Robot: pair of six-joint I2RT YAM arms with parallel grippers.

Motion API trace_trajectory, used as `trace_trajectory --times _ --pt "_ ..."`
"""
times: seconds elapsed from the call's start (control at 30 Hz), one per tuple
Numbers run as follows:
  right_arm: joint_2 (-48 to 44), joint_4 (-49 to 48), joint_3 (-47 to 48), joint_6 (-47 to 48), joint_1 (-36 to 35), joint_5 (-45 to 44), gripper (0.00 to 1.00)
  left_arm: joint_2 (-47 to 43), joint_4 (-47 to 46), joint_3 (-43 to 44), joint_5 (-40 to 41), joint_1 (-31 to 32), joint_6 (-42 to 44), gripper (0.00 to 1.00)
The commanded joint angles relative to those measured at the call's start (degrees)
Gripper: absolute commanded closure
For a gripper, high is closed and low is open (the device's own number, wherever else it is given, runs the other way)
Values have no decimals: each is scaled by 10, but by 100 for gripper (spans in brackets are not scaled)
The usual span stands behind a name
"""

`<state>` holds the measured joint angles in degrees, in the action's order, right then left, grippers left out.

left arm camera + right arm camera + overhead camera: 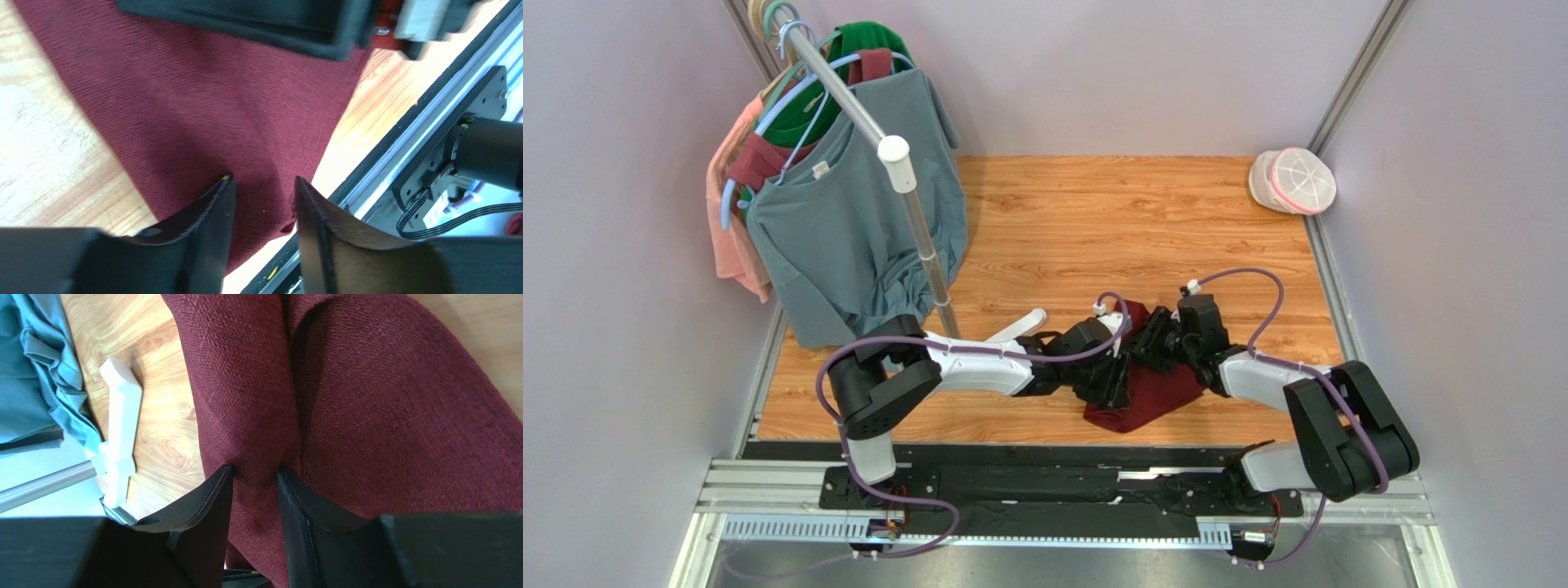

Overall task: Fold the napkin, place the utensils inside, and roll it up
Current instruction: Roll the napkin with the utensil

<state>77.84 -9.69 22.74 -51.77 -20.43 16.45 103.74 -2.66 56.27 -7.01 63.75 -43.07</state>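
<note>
The dark red napkin (1155, 395) lies bunched on the wooden table near its front edge, between the two arms. My left gripper (1120, 368) rests on its left part. In the left wrist view the napkin (202, 104) spreads flat under the gripper (263, 179), whose jaws stand apart with cloth showing between them. My right gripper (1156, 349) is on its upper right part. In the right wrist view the gripper (255, 470) is part open around a raised ridge of the napkin (393, 398).
A clothes rack with a grey shirt (848, 221) and other garments stands at the back left, its white T-shaped base (1020, 328) close to the left arm, also in the right wrist view (120, 422). A pink-and-white round object (1293, 180) sits back right. The metal rail (430, 116) borders the table's front edge.
</note>
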Motion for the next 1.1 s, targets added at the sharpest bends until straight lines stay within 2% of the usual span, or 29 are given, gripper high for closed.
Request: trace_trajectory --times 0.0,0.1,0.23,0.47,0.6,0.63,0.8,0.9,1.07 --pt "35 -41 -10 -4 -2 -11 60 -6 80 32 40 9 33 40" --pt "53 -48 -9 -3 -1 -19 61 -53 98 37 68 9 42 34" --pt "66 -53 -8 -2 -1 -21 61 -100 130 18 117 9 35 34" --pt "71 -50 0 5 -1 -21 61 -165 79 -86 120 -13 -23 34" --pt "72 -48 5 8 -1 -19 61 -159 -3 -136 57 -47 -58 36" --pt "73 -47 5 8 -1 -18 61 -156 -38 -150 49 -52 -71 36" --pt "72 -47 6 7 -1 -17 61 -117 -91 -169 17 -63 -122 37" --pt "68 -45 5 8 -1 -16 61 -94 -168 -202 5 -66 -184 36" --pt "60 -40 5 8 -1 -17 61 -64 -200 -221 -9 -66 -240 37"
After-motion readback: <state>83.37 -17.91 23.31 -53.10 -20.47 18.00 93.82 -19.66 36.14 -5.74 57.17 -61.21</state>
